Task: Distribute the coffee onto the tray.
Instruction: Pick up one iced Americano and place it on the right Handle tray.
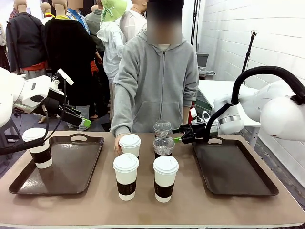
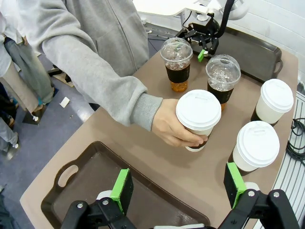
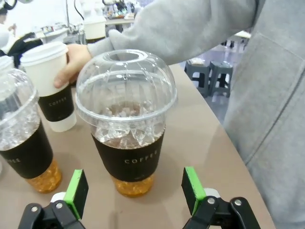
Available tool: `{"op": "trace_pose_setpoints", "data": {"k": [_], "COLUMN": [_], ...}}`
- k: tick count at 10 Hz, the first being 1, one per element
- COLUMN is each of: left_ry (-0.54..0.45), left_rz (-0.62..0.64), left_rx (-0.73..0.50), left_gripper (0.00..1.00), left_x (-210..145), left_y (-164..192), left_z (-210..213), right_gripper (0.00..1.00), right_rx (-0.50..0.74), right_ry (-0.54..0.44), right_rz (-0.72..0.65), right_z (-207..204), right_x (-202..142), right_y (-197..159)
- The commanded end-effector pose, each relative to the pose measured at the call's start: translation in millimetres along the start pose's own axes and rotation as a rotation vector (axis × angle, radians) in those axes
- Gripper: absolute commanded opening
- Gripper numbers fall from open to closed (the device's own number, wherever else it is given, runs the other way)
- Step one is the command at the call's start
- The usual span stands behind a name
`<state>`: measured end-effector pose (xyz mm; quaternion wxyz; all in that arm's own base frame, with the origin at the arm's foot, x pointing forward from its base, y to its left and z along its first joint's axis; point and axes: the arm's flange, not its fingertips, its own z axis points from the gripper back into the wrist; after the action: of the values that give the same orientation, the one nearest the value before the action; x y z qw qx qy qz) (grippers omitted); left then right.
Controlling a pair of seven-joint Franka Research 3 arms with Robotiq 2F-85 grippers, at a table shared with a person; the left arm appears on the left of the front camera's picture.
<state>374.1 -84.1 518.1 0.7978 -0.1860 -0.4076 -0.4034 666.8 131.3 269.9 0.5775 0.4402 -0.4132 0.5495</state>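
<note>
- Robot's right hand (image 3: 134, 191) opens wide, green pads flanking a clear dome-lidded plastic cup of dark iced coffee (image 3: 126, 119), gaps either side
- Robot's left hand (image 2: 178, 188), wide and empty, hangs over the dark brown left tray (image 1: 71, 167)
- One white lidded paper cup (image 1: 39, 147) stands on that tray; five other cups (image 1: 165, 178) stand on the tan tabletop (image 1: 95, 205)
- A person's hand (image 2: 167, 126) grips one white cup (image 2: 199, 117) there

Table (image 1: 190, 210) bearing two trays (image 1: 71, 167), six cups (image 1: 126, 175)
</note>
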Motion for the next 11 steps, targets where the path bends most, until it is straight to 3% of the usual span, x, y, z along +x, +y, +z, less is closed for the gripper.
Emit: {"op": "trace_pose_setpoints", "data": {"k": [1,11], "left_ry": [-0.003,-0.003], "left_rz": [0.006,0.006], "left_rx": [-0.006,-0.006], "left_gripper": [1.00,1.00], "left_x": [-2.1,-2.1], "left_y": [0.9,0.9], "left_z": [-0.4,-0.4], "right_gripper": [1.00,1.00], "right_rx": [0.036,0.102], "right_ry": [-0.037,0.000], "right_rz": [-0.017,-0.049], "right_z": [-5.0,-31.4], "right_x": [2.1,0.5], "right_y": [-8.5,-17.2]}}
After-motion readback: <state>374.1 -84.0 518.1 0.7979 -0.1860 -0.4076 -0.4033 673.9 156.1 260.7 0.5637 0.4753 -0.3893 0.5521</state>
